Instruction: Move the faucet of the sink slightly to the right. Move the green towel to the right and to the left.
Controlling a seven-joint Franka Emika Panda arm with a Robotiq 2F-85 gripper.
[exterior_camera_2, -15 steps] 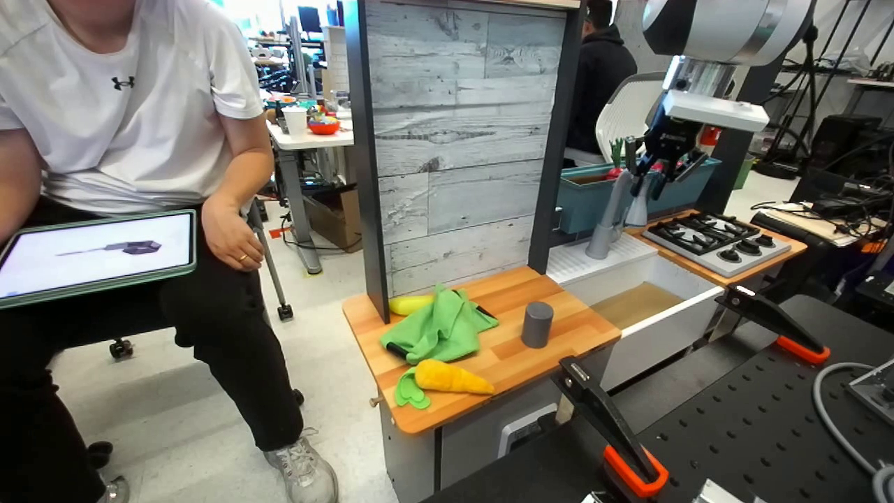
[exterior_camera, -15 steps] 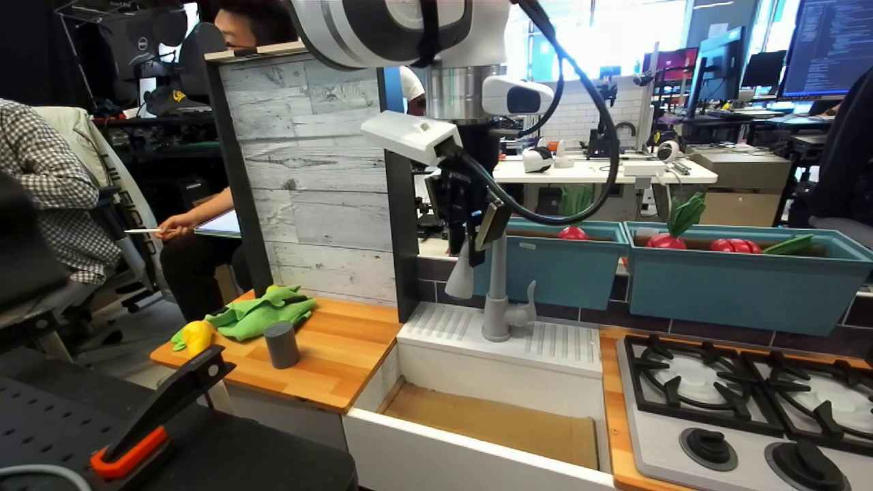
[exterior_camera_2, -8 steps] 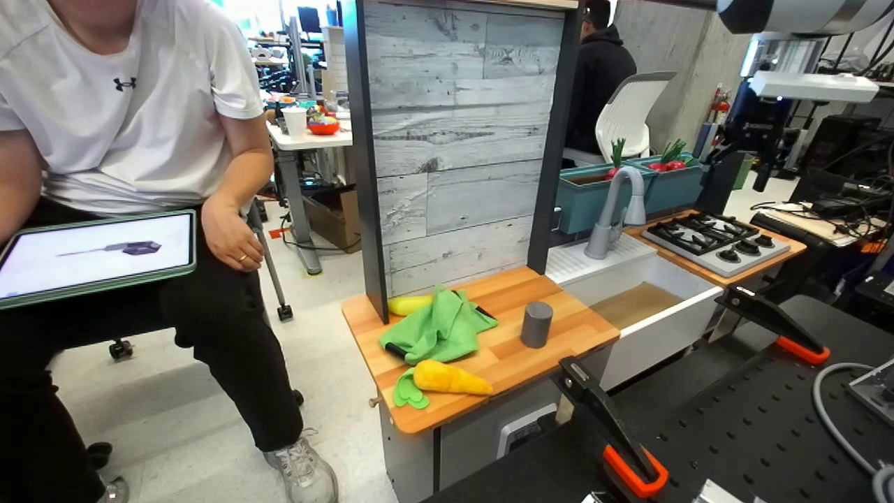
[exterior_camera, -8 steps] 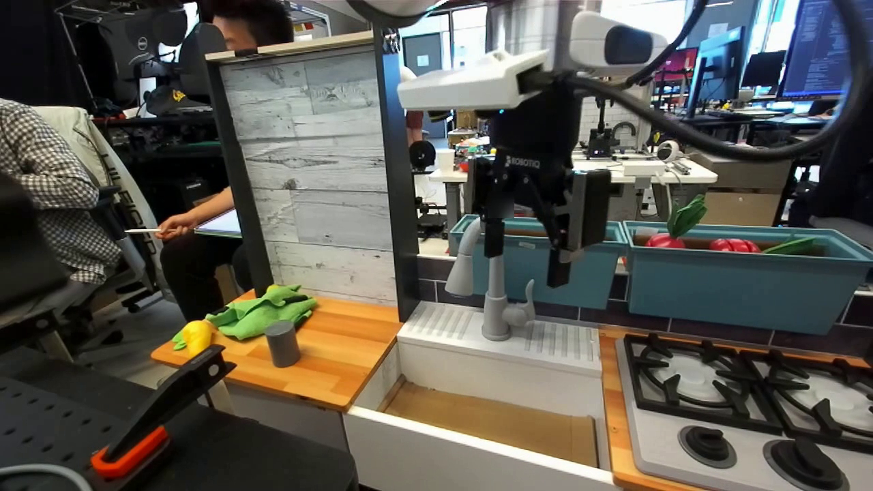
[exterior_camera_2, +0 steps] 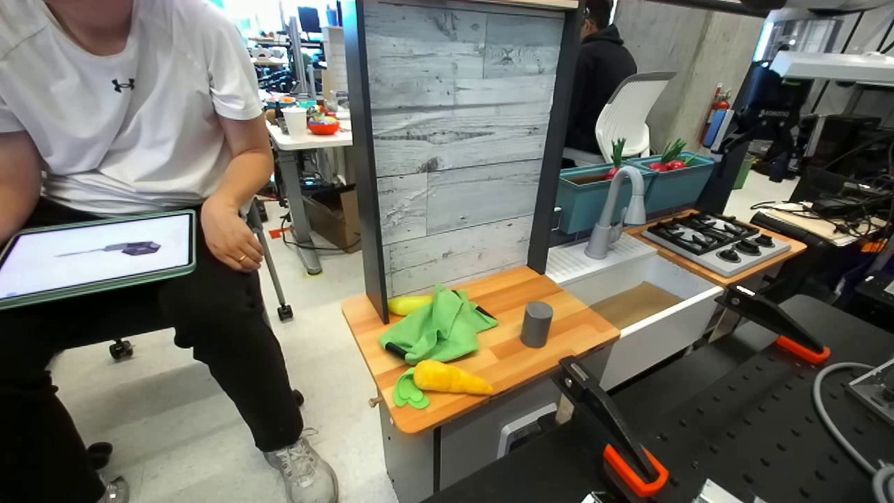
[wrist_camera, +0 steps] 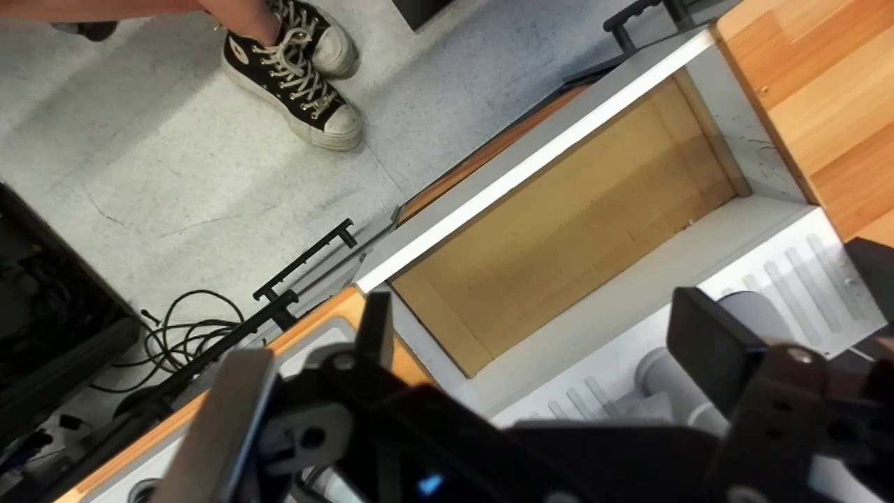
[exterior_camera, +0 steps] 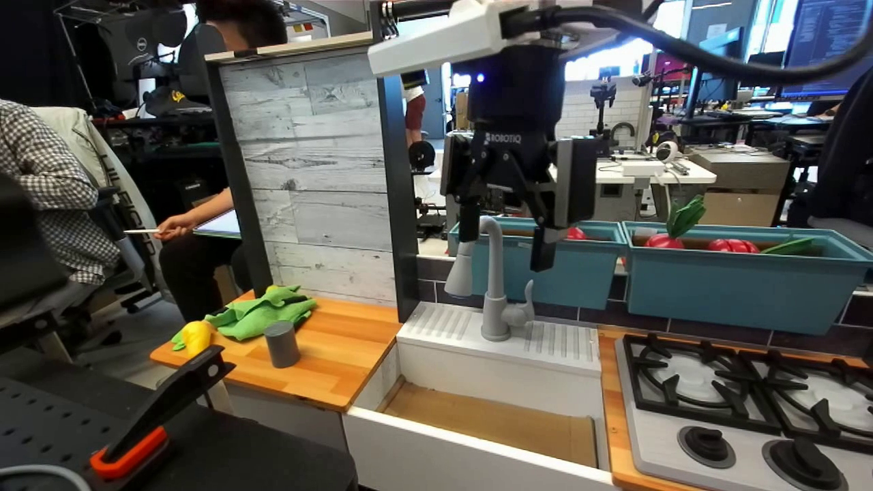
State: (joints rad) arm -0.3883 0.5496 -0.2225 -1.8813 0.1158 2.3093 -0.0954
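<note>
Black jaws hang in the air, spread wide, with a gap between them and the gray faucet (exterior_camera_2: 605, 225) in an exterior view. The faucet stands upright on a ribbed white ledge (exterior_camera: 566, 344) behind the sink (exterior_camera: 470, 470), partly hidden by the jaws in the wrist view. Beside the sink, a crumpled green towel (exterior_camera_2: 443, 332) lies on the wooden worktop (exterior_camera: 341, 361), a yellow object (exterior_camera_2: 408, 304) partly behind it, a yellow-orange carrot (exterior_camera_2: 450, 377) near it and a gray cylinder (exterior_camera_2: 537, 325) standing apart from it. A stove (exterior_camera: 655, 443) flanks the sink's opposite side, and teal planters (exterior_camera: 736, 293) with red vegetables (exterior_camera: 665, 241) line the back. Nearby, a seated person (exterior_camera_2: 154, 126) has a tablet (exterior_camera_2: 101, 255) on the lap.
</note>
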